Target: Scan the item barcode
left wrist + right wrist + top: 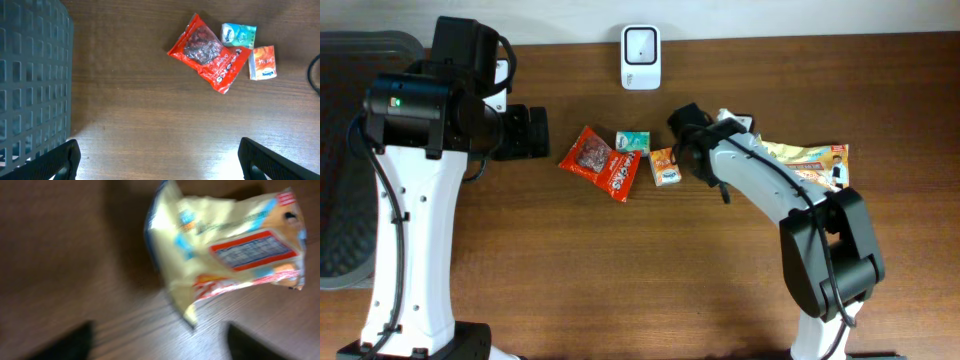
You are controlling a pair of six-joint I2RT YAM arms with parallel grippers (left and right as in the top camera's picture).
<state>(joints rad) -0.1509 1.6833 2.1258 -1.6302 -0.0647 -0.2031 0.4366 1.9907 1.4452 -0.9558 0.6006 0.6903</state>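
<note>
We see a yellow packet point(815, 160) lying on the brown desk point(620, 270), right of centre, partly beneath the right arm. The right tool point(160, 342) hovers just left of it, fingers wide apart, holding nothing. The left tool point(157, 160) is spread open too, empty. A white scanner point(640, 57) stands at the far edge.

Overhead straight down, both wrist views downward, near table point(620, 290)

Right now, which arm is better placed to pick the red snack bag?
Probably left: the left gripper, open, faces the red bag, nothing between; the right gripper sits by the yellow packet, two boxes in its way.
</note>
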